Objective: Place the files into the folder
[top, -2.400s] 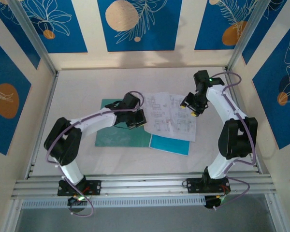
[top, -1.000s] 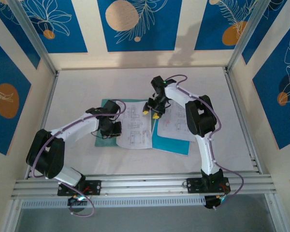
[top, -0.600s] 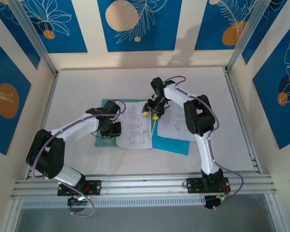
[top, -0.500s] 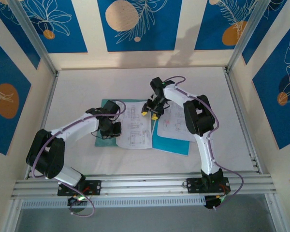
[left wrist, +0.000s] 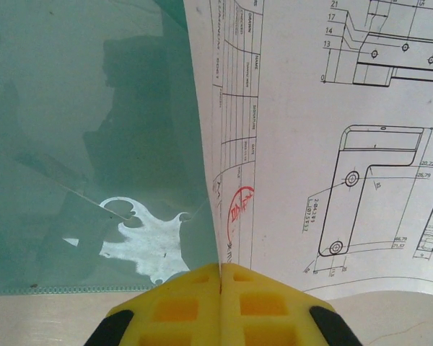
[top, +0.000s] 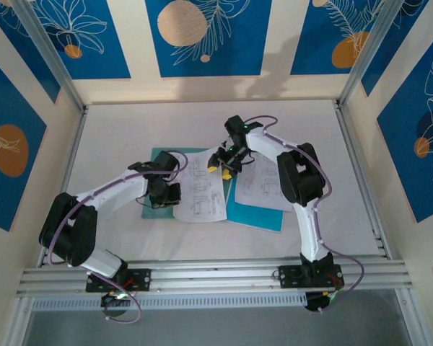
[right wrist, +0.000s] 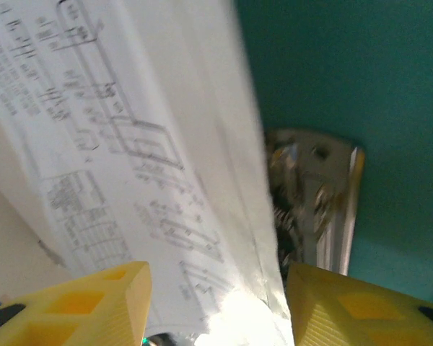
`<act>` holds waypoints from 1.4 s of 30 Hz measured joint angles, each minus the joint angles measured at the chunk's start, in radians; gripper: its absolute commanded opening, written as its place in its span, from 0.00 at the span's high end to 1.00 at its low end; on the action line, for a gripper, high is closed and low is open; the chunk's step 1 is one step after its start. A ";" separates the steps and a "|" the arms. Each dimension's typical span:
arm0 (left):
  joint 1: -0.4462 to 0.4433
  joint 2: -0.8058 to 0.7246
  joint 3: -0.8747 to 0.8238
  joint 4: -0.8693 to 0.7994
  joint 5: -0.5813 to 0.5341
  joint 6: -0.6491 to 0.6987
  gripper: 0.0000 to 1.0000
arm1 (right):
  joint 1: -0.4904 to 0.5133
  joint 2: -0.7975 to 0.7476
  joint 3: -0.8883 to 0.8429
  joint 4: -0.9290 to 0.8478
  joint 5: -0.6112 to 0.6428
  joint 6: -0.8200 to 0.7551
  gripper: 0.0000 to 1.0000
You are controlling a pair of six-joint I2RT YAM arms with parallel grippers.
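Top external view: thin white printed paper sheet (top: 198, 189) lies partly over the flat teal-green folder (top: 153, 210) on the surface. Other white sheets (top: 265, 184) and a bright blue sheet (top: 256, 215) sit just beside it, on the right. Left jaws are pressed together, pinching the sheet's edge. Right jaws are spread, straddling its far edge near the folder's metal clip (right wrist: 314, 202). Step: placing the first sheet. Next, probably: slide it square against the spine, then release.

Robot lab cell: aluminium rails (top: 209, 274), patterned panels (top: 206, 36)
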 measured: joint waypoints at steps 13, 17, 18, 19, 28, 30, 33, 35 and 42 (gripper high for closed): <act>0.000 0.000 -0.025 0.011 0.000 -0.018 1.00 | 0.033 -0.144 -0.241 0.116 -0.094 0.029 0.49; 0.000 0.000 -0.045 0.022 0.000 -0.037 1.00 | 0.053 -0.169 -0.312 0.128 -0.092 0.027 0.50; 0.000 0.000 -0.051 0.023 0.000 -0.044 1.00 | 0.058 -0.175 -0.324 0.131 -0.091 0.026 0.50; 0.000 0.000 -0.056 0.024 0.000 -0.052 1.00 | 0.063 -0.181 -0.335 0.133 -0.090 0.025 0.50; 0.000 0.000 -0.068 0.034 0.000 -0.078 1.00 | 0.129 -0.235 -0.408 0.166 -0.078 0.022 0.58; 0.000 0.000 -0.070 0.038 0.000 -0.081 1.00 | 0.137 -0.236 -0.416 0.172 -0.075 0.022 0.60; 0.000 0.000 -0.073 0.045 0.000 -0.082 1.00 | 0.149 -0.236 -0.422 0.180 -0.071 0.023 0.63; 0.000 0.000 -0.073 0.048 0.000 -0.082 1.00 | 0.155 -0.236 -0.422 0.188 -0.065 0.026 0.67; 0.000 0.000 -0.074 0.049 0.000 -0.081 1.00 | 0.164 -0.235 -0.422 0.183 -0.028 0.023 0.85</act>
